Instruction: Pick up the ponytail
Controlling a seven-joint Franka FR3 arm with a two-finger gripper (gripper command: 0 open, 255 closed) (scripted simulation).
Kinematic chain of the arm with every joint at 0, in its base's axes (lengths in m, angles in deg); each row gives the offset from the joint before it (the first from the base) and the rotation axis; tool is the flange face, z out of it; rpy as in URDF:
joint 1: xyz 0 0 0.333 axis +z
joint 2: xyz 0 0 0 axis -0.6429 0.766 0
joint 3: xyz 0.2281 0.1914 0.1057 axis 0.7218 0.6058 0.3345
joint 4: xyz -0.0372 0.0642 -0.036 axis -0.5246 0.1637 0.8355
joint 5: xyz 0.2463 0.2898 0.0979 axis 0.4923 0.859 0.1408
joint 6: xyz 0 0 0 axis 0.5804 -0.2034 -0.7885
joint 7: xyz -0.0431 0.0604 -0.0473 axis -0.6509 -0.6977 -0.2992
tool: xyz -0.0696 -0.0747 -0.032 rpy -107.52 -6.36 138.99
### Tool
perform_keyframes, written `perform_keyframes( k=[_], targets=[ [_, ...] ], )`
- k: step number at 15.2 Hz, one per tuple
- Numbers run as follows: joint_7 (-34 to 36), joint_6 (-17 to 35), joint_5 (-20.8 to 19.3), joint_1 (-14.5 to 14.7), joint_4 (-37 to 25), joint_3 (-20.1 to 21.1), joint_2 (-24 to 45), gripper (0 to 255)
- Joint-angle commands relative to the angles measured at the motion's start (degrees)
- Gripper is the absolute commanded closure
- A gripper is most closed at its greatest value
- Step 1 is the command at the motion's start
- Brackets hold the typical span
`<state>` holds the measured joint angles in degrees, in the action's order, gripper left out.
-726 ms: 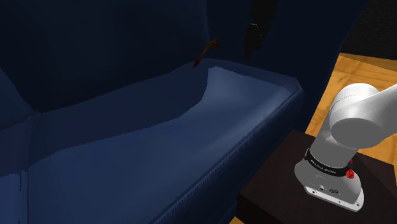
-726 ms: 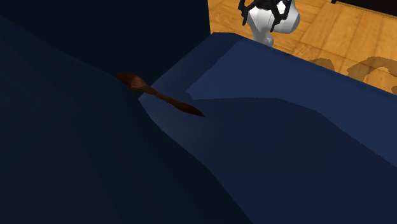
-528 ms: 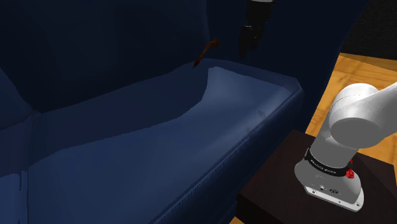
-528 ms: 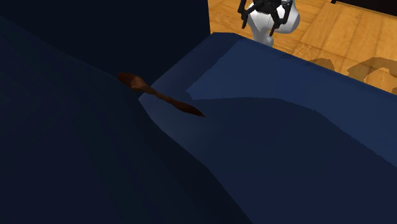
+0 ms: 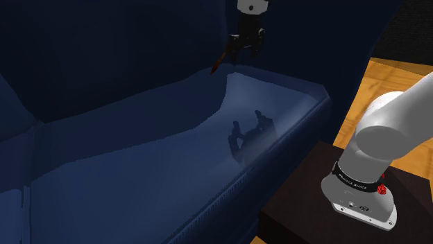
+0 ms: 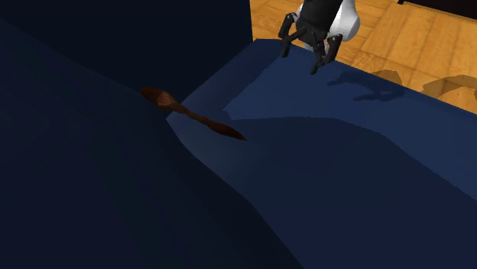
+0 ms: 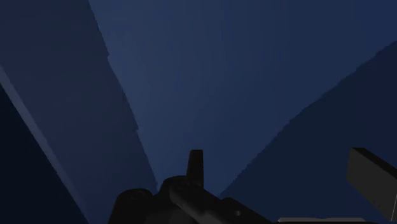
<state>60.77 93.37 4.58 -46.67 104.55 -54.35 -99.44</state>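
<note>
Claw [image 6: 309, 57] hovered above blue sofa [image 6: 344, 160].
It hung open, gripping nothing; brown ponytail [image 6: 193, 115] lay at the seat's back crease, apart from it.

Shoulder view: gripper [image 5: 245, 51] has shifted toward the view's left and out of the dark, and now hangs lit just beside the upper end of the ponytail [image 5: 223, 59], where 0.7 s ago it stood well apart from it. Second exterior view: gripper [image 6: 307, 58] has come down from the top edge to above the far edge of the seat cushion [image 6: 321, 153]. A gripper-shaped shadow [image 5: 250, 134] now lies on the cushion; none before.
</note>
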Motion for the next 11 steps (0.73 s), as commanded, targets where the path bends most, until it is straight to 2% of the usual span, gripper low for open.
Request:
perform_keyframes(
  k=[1, 6, 11],
  targets=[
    [5.44, 2.77, -0.98, -1.76, -1.93, 1.38, 4.03, 0],
    [18.95, 6.60, -4.99, -5.58, -9.24, 4.26, 14.20, 0],
    [32.24, 7.88, -10.30, -8.34, -18.11, 5.50, 24.22, 0]
  ],
)
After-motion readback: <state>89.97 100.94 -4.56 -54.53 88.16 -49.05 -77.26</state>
